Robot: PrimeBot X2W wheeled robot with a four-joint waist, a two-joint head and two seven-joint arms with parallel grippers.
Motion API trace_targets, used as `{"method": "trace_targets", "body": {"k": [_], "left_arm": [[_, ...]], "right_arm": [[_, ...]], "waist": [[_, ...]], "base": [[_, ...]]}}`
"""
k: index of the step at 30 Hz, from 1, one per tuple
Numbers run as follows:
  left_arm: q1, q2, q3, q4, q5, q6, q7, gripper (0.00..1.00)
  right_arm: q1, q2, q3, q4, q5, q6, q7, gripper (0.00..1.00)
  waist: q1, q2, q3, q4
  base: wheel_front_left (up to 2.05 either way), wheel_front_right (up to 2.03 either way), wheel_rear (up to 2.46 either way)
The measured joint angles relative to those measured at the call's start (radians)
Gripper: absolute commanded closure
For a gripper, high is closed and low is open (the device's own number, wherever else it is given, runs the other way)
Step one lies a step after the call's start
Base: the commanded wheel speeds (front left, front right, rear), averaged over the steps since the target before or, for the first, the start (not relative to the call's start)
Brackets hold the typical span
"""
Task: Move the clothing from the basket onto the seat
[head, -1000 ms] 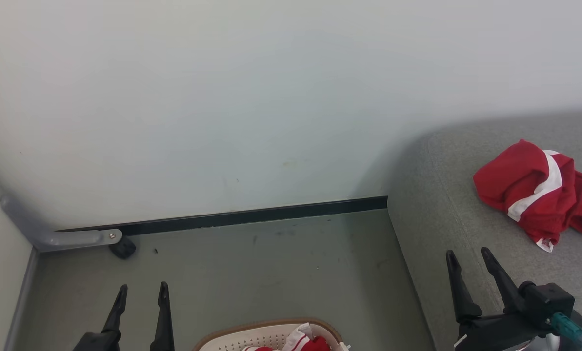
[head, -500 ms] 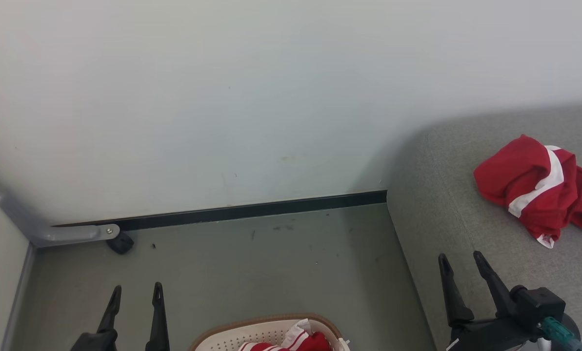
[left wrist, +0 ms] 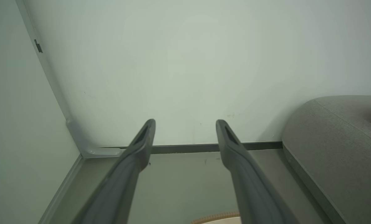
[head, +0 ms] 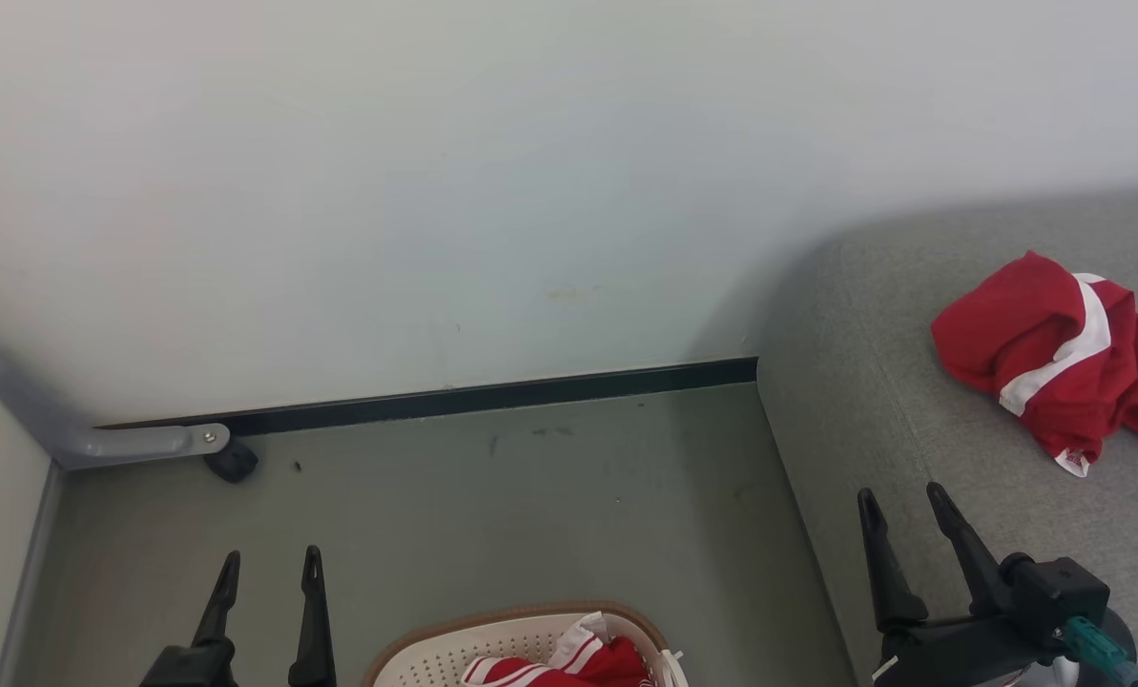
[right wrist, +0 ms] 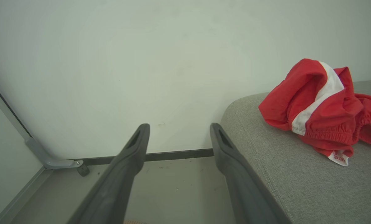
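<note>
The left gripper (head: 271,561) and the right gripper (head: 900,494) both stand spread and empty, fingers toward 12 o'clock in the head view, with the basket (head: 530,614) between them at the 6 o'clock edge. The striped red garment (head: 578,663) in it lies at about 4 o'clock from the left gripper and 8 o'clock from the right. It seems slightly nearer the left, and its long axis cannot be told because the frame cuts it off. The red shorts (head: 1036,334) lie on the grey seat (head: 864,401) at 1 o'clock from the right gripper, so the next reach probably goes down and back to the basket.
</note>
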Motion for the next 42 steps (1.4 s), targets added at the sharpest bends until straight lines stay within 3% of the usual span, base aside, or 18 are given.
{"method": "trace_targets", "body": {"k": [11,18,42], "left_arm": [[-0.057,0.017,-0.021,-0.019,0.026,-0.001,0.033,0.0],[-0.136,0.022,-0.076,-0.003,0.059,-0.03,0.077,0.0],[-0.421,-0.011,-0.334,0.235,0.212,-0.191,0.206,0.0]], "right_arm": [[-0.044,-0.013,-0.028,-0.052,-0.009,0.0,0.0,0.0],[-0.123,-0.02,-0.046,-0.098,-0.026,0.006,0.0,0.0],[-0.517,-0.058,-0.106,-0.159,-0.065,0.06,0.0,0.0]], "waist": [[0.0,0.0,0.072,0.008],[0.0001,0.0001,0.147,0.006],[0.0003,0.0002,0.47,-0.037]], "base": [[0.0,0.0,0.0],[0.0,0.0,0.0],[0.0,0.0,0.0]]}}
